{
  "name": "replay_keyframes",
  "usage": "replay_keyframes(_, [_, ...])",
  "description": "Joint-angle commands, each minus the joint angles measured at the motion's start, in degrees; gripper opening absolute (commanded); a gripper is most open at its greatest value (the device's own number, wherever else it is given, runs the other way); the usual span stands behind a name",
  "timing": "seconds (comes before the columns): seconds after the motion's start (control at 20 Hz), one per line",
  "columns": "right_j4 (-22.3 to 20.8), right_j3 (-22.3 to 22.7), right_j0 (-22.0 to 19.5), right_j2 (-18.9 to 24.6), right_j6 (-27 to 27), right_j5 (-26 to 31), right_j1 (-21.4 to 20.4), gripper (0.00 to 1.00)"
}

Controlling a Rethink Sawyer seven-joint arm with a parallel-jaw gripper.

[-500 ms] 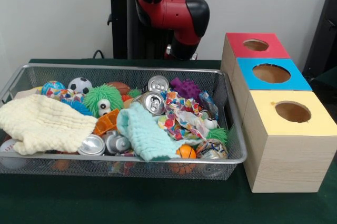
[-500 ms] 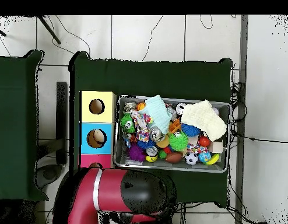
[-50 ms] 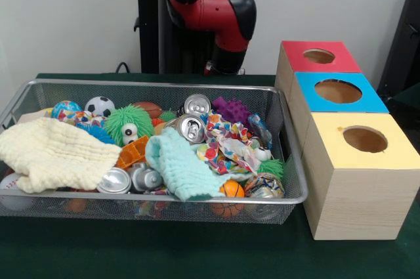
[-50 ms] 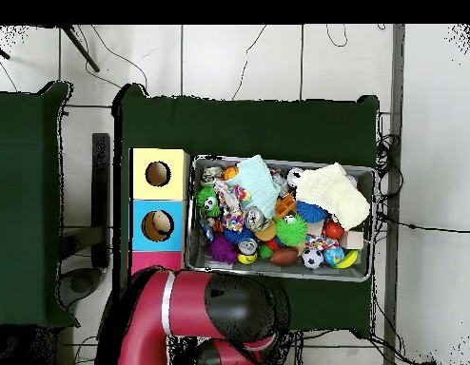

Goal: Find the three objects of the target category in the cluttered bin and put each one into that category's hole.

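Note:
A wire mesh bin [image 3: 151, 83] holds mixed clutter. Silver cans lie in it: one [image 3: 197, 104] at the back, one [image 3: 191, 127] in the middle, one [image 3: 114, 181] at the front. Among the balls are a soccer ball [image 3: 100, 106], a brown football [image 3: 149, 108] and a small basketball [image 3: 231, 189]. A yellow cloth [image 3: 52, 154], a mint cloth [image 3: 184, 167] and a patterned cloth [image 3: 226, 144] lie on top. Beside the bin stand a red box [image 3: 318, 62], a blue box [image 3: 338, 95] and a yellow box [image 3: 357, 144], each with a round hole. The red arm [image 3: 216, 13] is folded behind the bin; no gripper shows.
From above, the arm [image 4: 220, 309] overhangs the table's edge and covers most of the red box. The bin [image 4: 374, 223] fills the middle of the green table [image 4: 248, 124]. A brownish thing shows inside the blue box's hole [image 4: 156, 224]. A green fuzzy toy [image 3: 128, 125] lies in the bin.
The arm has swung a little: leftward in the front view, and further over the red box in the overhead view. Nothing in the bin has moved.

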Motion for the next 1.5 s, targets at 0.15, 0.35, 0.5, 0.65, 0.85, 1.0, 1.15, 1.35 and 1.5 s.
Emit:
replay_keyframes(0.15, [1.6,-10.7,-5.5,2.3,11.8,-4.9,12.5,1.00])
replay_keyframes(0.35, [2.2,-14.9,-6.9,3.0,10.5,-4.4,15.8,1.00])
replay_keyframes(0.5, [2.4,-18.0,-7.9,3.4,9.7,-3.4,18.1,1.00])
replay_keyframes(0.65, [1.3,-21.3,-9.5,3.9,9.6,-3.2,20.5,1.00])
replay_keyframes(0.85, [0.0,-24.6,-11.1,4.5,9.5,-2.8,22.8,1.00])
replay_keyframes(1.0, [0.4,-25.7,-11.8,4.8,8.7,-2.6,23.8,1.00])
replay_keyframes(1.15, [-0.6,-27.9,-13.6,5.5,8.1,-2.7,25.4,1.00])
replay_keyframes(1.35, [-0.5,-29.1,-15.5,6.4,6.2,-2.9,26.7,1.00])
replay_keyframes(1.5, [0.9,-28.6,-16.7,6.8,3.8,-3.6,26.9,1.00])
